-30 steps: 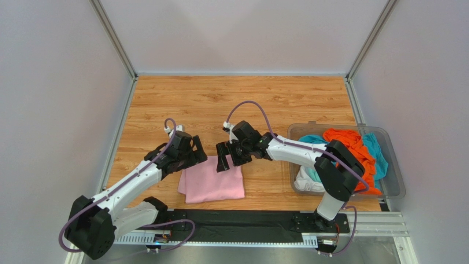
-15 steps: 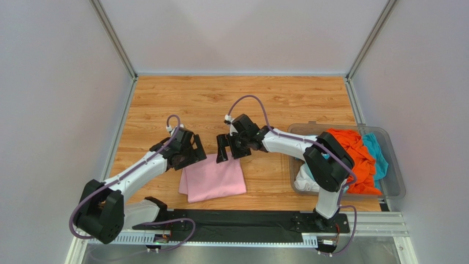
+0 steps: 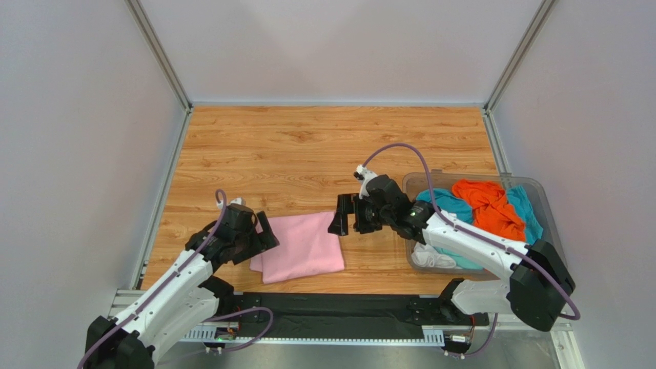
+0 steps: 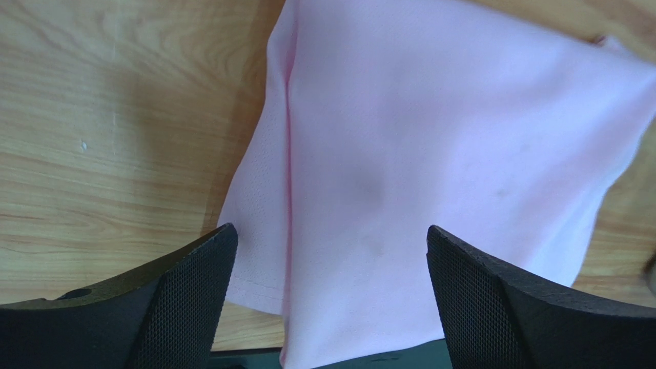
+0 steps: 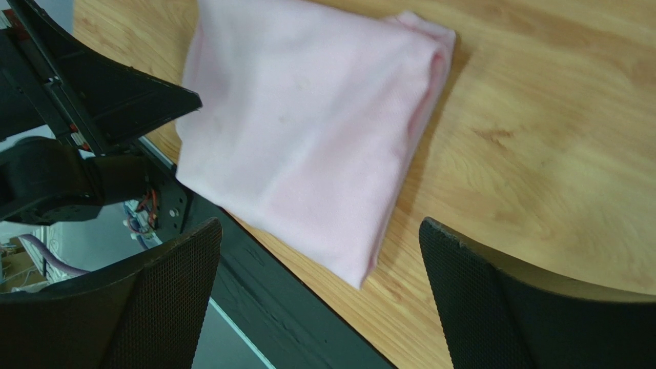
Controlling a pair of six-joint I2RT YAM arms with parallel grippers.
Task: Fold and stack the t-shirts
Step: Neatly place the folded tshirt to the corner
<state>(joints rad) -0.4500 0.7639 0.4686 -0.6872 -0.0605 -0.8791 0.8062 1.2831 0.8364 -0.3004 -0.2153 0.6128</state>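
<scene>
Fingers [image 4: 192, 292] of the left gripper [image 3: 264, 239] stand spread wide with nothing between them, poised over the 9 o'clock edge of the folded pink t-shirt [image 3: 302, 246]. The right gripper [image 3: 339, 224] is likewise agape and empty, just off the shirt's 2 o'clock corner. The shirt lies flat on the wooden table [image 3: 308, 146], near its 6 o'clock edge. At 3 o'clock, the clear bin [image 3: 550, 242] holds the orange t-shirt [image 3: 489, 207], teal shirts [image 3: 443, 201] and the white t-shirt [image 3: 427, 257].

- Left white-and-black arm [image 3: 173, 277]: extended forward, low; left black fingers [image 4: 154, 307] spread wide, gripping nothing.
- Right white-and-black arm [image 3: 470, 242]: reaching left; right black fingers [image 5: 539, 307] spread wide, gripping nothing.
</scene>
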